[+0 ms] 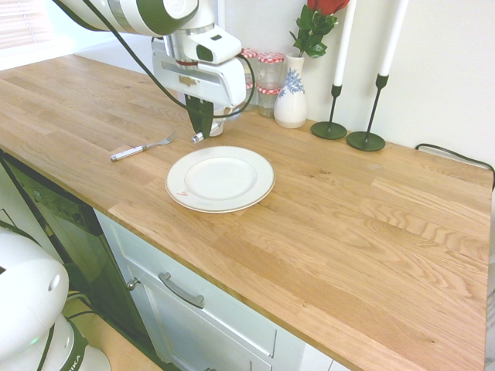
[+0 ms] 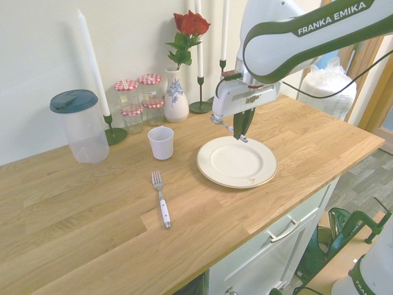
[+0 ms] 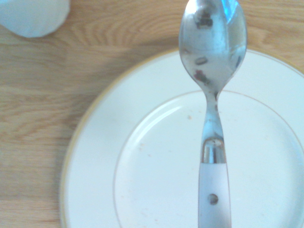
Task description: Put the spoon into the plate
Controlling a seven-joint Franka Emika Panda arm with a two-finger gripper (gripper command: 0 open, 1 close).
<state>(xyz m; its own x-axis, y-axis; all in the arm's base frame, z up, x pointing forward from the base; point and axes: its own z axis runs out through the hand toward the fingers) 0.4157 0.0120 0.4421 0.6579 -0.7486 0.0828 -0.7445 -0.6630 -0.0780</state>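
My gripper (image 1: 200,127) hangs over the far rim of the white plate (image 1: 255,171) and is shut on the spoon (image 1: 197,138). From the other side, the gripper (image 2: 239,129) holds the spoon (image 2: 244,138) a little above the plate (image 2: 264,175), roughly level. In the wrist view the spoon (image 3: 213,47) stretches across the plate (image 3: 95,156), with its silver bowl past the gold-edged rim and its pale handle over the plate's middle.
A pale-handled fork (image 2: 161,200) lies on the wooden counter beside the plate. A white cup (image 2: 161,142) stands just behind the plate. Jars (image 2: 140,98), a vase with a rose (image 2: 175,98), candlesticks (image 1: 331,127) and a lidded plastic container (image 2: 80,126) line the wall.
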